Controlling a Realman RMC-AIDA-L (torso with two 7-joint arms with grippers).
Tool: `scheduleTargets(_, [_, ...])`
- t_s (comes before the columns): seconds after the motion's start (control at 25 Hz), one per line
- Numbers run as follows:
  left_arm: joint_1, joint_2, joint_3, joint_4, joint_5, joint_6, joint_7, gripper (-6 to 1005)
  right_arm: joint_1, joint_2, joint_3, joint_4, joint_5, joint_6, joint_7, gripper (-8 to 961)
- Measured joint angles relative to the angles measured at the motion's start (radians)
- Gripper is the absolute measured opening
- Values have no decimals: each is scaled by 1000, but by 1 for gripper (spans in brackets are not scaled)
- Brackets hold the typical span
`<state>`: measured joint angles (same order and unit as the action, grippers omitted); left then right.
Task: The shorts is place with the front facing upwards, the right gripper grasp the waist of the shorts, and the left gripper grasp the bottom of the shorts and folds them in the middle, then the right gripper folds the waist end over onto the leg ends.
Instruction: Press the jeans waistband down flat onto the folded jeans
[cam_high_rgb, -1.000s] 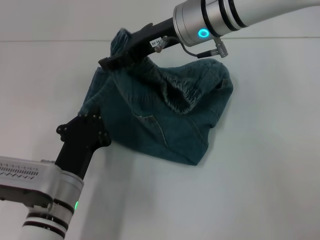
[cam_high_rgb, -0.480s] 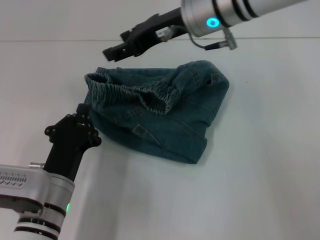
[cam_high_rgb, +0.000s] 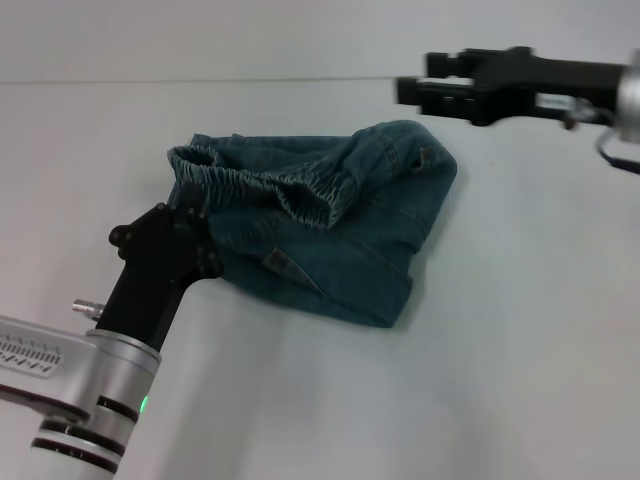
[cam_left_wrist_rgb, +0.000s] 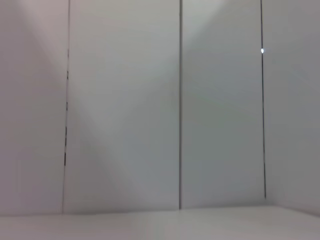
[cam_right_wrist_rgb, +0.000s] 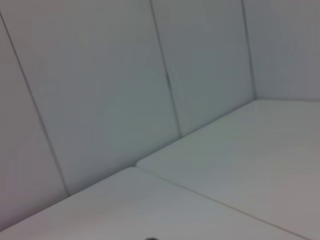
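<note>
Right gripper (cam_high_rgb: 412, 90) now swung out to right, above and apart from shorts (cam_high_rgb: 330, 240); a second ago it was holding cloth aloft, half a second ago already clear above waist (cam_high_rgb: 260, 180); fingers empty, open or closed cannot tell; waist band dropped onto folded bundle on white table (cam_high_rgb: 520, 350); left gripper (cam_high_rgb: 190, 225) above bundle's left edge, clear of denim; judgement: final fold done, arms retreating; fold lumpy, hems hidden.
</note>
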<state>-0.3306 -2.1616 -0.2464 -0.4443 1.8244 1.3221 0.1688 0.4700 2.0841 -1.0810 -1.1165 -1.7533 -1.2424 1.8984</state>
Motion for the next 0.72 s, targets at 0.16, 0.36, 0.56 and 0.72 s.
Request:
scheduleTargets(0.16, [-22,7,-7,23,8,7,-108,0,-89,2,38,68,39,-29,-132,669])
scheduleTargets(0.36, [-100,34,55,116,208,34,-339,0,-115,1,74,163,5,-30,-190,505])
scheduleTargets(0.56, [-202,46,113,220,396,45,-513,0,-138,1,175,178,3,-26,-201,472])
scheduleTargets(0.72, [-288,7,119,327,470,-20,-598,0,-153,0,290,206,4,-40,-221,474])
